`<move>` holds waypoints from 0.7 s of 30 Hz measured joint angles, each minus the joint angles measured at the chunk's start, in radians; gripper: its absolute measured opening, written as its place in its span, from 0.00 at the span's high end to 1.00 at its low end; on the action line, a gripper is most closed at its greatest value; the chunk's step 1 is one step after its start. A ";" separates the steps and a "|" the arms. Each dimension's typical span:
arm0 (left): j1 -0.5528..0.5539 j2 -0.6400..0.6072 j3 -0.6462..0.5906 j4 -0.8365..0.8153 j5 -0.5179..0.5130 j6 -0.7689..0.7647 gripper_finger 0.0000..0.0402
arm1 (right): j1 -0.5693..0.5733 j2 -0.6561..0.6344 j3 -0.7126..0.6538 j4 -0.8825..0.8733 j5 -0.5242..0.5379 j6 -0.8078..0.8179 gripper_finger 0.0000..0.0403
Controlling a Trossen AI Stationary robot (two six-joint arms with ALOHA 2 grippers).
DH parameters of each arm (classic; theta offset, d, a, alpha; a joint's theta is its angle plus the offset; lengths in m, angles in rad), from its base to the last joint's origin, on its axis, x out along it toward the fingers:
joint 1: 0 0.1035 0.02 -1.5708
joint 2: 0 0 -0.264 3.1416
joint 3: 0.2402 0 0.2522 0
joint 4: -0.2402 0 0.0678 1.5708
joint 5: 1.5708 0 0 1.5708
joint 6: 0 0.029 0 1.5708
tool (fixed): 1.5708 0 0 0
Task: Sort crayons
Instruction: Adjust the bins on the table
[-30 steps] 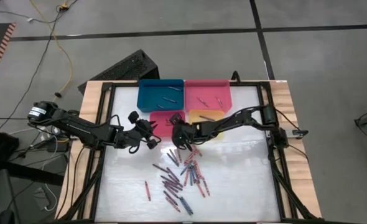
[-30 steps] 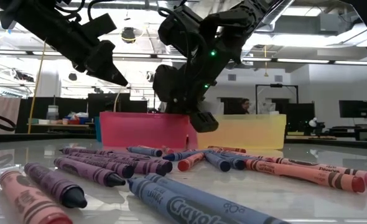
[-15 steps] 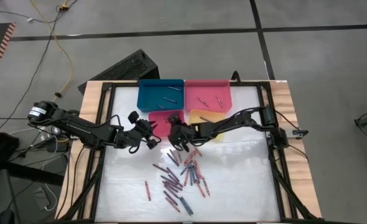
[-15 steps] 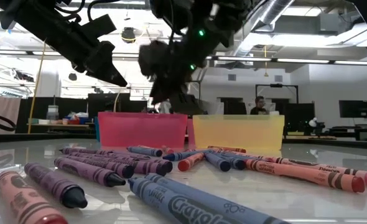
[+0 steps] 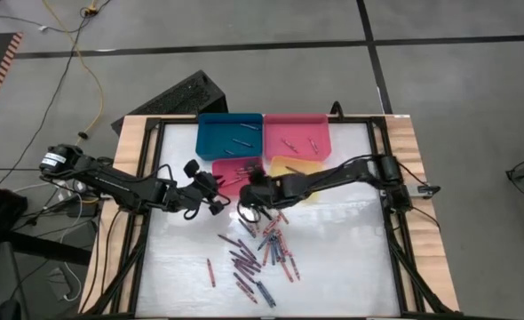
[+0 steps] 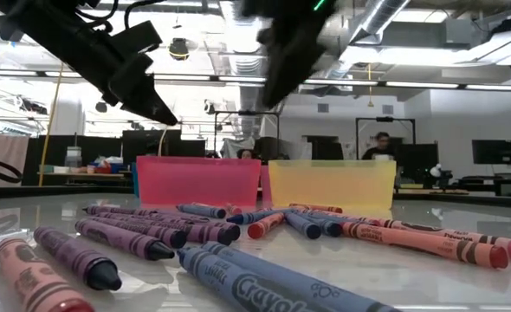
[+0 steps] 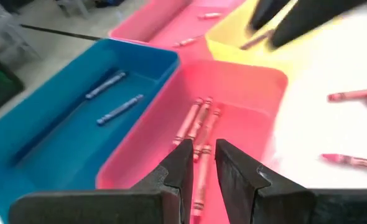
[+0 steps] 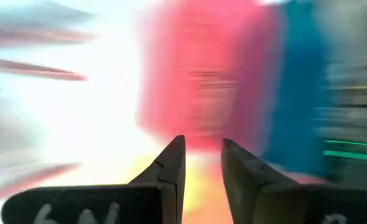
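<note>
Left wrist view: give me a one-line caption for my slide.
Left gripper hovering over the red tray of crayons, blue tray alongside.

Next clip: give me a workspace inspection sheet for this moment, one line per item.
Surface: white table, wooden edges.
Job's things: loose crayons mid-table; some already in the blue tray, pink tray and red tray; yellow tray beside the red one.
Clutter: nothing seen.
Claws: left claw over the red tray, a narrow gap, empty; right claw near the trays, a gap, nothing seen held.
Cables: yellow cable on floor.
Surroundings: person behind.
</note>
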 joint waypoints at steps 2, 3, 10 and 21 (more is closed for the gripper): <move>0.000 0.000 0.000 0.001 0.035 -0.010 0.85 | 0.024 -0.070 0.006 -0.147 -0.145 0.223 0.76; 0.000 0.000 0.000 0.005 0.060 -0.011 0.85 | 0.033 -0.100 0.003 -0.208 -0.266 0.324 0.76; -0.014 0.001 0.000 0.178 0.517 0.054 0.85 | 0.132 -0.271 -0.197 -0.290 -0.409 0.645 0.76; -0.054 0.099 0.001 0.070 0.531 -0.008 0.99 | 0.139 -0.297 -0.494 -0.148 -0.301 0.749 0.76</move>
